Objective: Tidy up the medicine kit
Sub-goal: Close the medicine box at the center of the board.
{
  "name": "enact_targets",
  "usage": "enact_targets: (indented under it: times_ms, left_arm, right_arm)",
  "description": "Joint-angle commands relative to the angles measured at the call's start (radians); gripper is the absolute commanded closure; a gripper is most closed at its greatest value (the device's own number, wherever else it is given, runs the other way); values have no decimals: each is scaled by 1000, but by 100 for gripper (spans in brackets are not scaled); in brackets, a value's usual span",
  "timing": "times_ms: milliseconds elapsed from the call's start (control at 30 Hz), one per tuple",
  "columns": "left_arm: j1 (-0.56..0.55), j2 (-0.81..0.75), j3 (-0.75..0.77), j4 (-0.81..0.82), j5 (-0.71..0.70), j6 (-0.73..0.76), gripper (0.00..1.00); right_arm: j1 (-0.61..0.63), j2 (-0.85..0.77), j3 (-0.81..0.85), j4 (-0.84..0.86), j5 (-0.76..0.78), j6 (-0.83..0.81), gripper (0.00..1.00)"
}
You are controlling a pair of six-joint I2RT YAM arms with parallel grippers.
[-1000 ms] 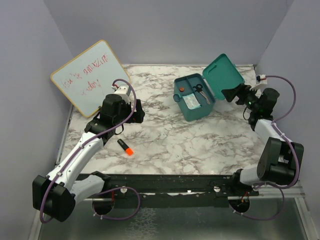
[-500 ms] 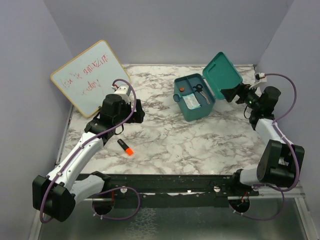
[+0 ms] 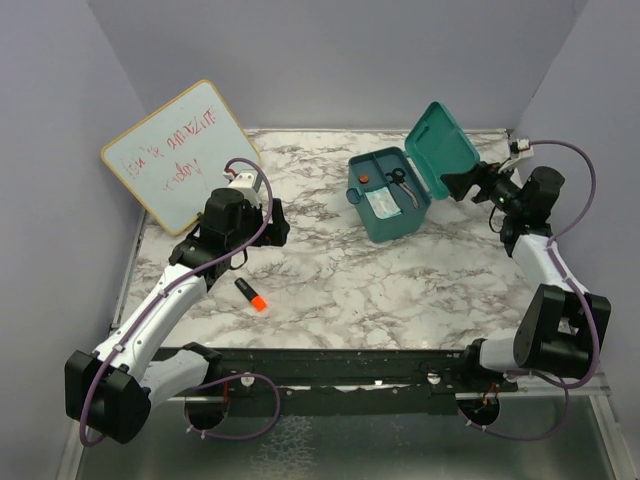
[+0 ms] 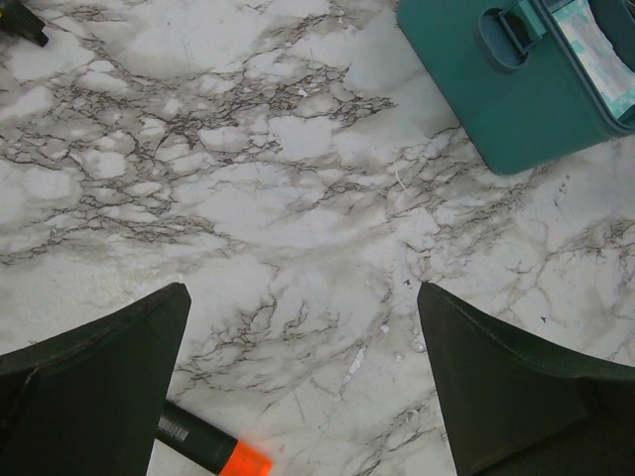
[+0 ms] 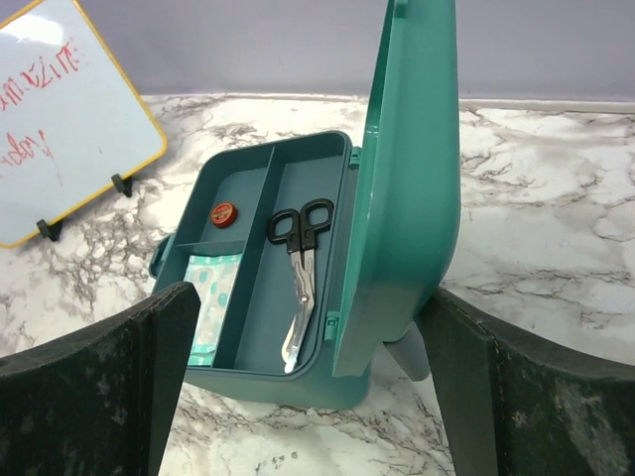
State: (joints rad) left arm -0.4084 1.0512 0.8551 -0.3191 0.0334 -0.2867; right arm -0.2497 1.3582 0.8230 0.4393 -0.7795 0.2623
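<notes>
Right tool spread wide just behind raised lid of medicine kit, contact unclear; left tool spread, holding nothing.

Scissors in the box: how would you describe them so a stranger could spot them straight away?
On the marble table stands an open teal box with its lid raised. The scissors lie in the long compartment beside the lid. Black loop handles and metal blades set them apart from the small red disc and patterned packet nearby.
</notes>
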Motion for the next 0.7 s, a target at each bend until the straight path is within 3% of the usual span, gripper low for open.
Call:
enact_targets:
  times_ms: [0,667]
  left_arm:
    - [-6,-15,-5,6,1,9,1]
    - [-6,-1,-4,1,12,6,1]
  right_arm:
    - [24,-19,30,-34,-53,-16,4]
    - [114,-34,72,-68,-175,-5,4]
